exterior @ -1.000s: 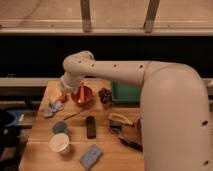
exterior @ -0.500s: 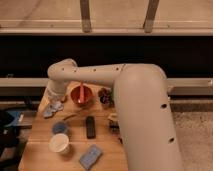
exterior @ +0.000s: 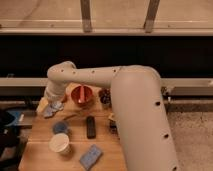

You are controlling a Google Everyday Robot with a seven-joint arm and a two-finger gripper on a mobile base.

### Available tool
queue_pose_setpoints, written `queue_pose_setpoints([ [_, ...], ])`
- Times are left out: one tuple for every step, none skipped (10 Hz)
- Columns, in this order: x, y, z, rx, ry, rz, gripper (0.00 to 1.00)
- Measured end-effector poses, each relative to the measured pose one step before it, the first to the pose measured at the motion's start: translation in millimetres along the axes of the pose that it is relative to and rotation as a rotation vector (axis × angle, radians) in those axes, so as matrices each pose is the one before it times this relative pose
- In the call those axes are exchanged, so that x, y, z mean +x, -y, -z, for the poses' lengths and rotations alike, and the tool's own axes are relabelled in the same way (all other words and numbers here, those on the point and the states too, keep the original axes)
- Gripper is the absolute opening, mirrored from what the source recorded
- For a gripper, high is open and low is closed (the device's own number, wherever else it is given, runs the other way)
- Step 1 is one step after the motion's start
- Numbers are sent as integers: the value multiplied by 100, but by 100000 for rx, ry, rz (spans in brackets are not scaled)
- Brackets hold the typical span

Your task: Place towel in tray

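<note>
**Inspector:** Surfaces and materials first.

**Assessor:** The wooden table point(exterior: 39, 147) has a plain light-brown top with smooth, straight edges. The towel point(exterior: 52, 107) is soft grey-blue cloth. It lies crumpled and uneven at the table's far left corner.

**Inspector:** What else is on the table?

**Assessor:** A red bowl point(exterior: 81, 94), round and glossy, stands just right of the towel at the back edge. A dark knobbly cluster point(exterior: 105, 95) sits beside the bowl, but I cannot identify it. A black remote point(exterior: 90, 126), flat and oblong, lies near the middle. A small blue round item point(exterior: 61, 127) is to its left. In front of that is a pale cup point(exterior: 60, 143), cylindrical and upright. A blue sponge point(exterior: 91, 156), rectangular and slightly speckled, lies at an angle near the front edge.

**Inspector:** And the tool?

**Assessor:** The arm point(exterior: 135, 100) is a smooth cream shell made of thick, rounded segments. It fills the right of the view and bends over to the left. The gripper point(exterior: 51, 100) is at the arm's lower end, directly over the towel at the far left corner.

**Inspector:** Is it spread or closed? Is there any contact?

**Assessor:** I cannot tell whether it is spread or closed. The wrist casing hides the working end. The gripper is well above the cloth and does not touch it. The towel rests on the tabletop.
</note>
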State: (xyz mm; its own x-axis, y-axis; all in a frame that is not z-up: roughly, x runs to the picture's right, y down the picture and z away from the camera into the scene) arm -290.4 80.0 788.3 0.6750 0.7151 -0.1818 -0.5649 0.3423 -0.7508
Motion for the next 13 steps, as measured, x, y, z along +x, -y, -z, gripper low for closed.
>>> queue_pose_setpoints([
  [91, 152, 24, 587, -77, -471, 80],
  [114, 119, -293, 897, -94, -1019, 80],
  [162, 274, -814, 870, 56, -944, 80],
  [117, 467, -797, 589, 572, -635, 80],
  [37, 753, -474, 354, 872, -717, 80],
  [-249, 371, -210, -369, 1631, -614, 80],
  [-212, 305, -471, -909, 1835, -111, 80],
  [-237, 333, -427, -1240, 2063, 353, 80],
  [-300, 406, -282, -1116, 1814, 357, 80],
  [-228, 210, -380, -600, 645, 27, 80],
  [-301, 237, -593, -491, -42, -75, 80],
  [-233, 183, -739, -228, -640, 37, 80],
  [-59, 346, -449, 186, -576, -262, 80],
])
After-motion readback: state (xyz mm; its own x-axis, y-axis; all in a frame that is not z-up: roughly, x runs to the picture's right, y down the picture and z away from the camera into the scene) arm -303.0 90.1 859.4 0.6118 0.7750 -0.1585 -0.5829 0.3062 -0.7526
